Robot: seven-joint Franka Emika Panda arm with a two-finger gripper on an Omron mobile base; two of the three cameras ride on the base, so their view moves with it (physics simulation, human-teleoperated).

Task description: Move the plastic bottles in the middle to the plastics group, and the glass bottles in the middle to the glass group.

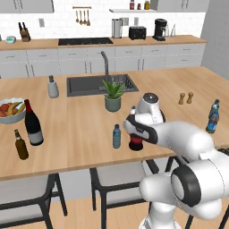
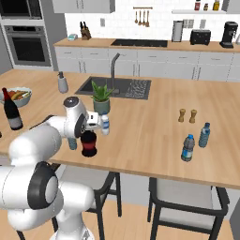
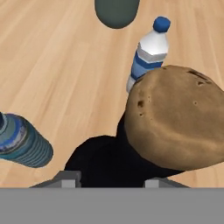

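The squat dark glass bottle (image 1: 135, 144) (image 2: 88, 144) with a red label stands on the counter's middle; its brown top (image 3: 175, 118) looms in the hand view. My gripper (image 1: 134, 134) (image 2: 89, 134) (image 3: 109, 181) hangs over it, its fingers apart on either side of the neck; contact is hidden. A bluish plastic bottle (image 1: 116, 136) (image 3: 19, 140) stands just left. A white-labelled plastic bottle (image 1: 133, 110) (image 2: 105, 124) (image 3: 148, 57) stands behind. Far left is the glass group: a wine bottle (image 1: 33, 123) (image 2: 12, 112) and a beer bottle (image 1: 20, 144). Two blue-capped bottles (image 1: 213, 117) (image 2: 188, 147) form the plastics group at the right.
A potted plant (image 1: 112, 99) (image 2: 101, 99) stands just behind the middle bottles, with the sink (image 1: 85, 87) beyond it. A fruit bowl (image 1: 18, 117) sits near the wine bottle. Salt and pepper shakers (image 1: 185, 98) stand toward the right. Chairs (image 1: 112, 183) line the counter's near edge.
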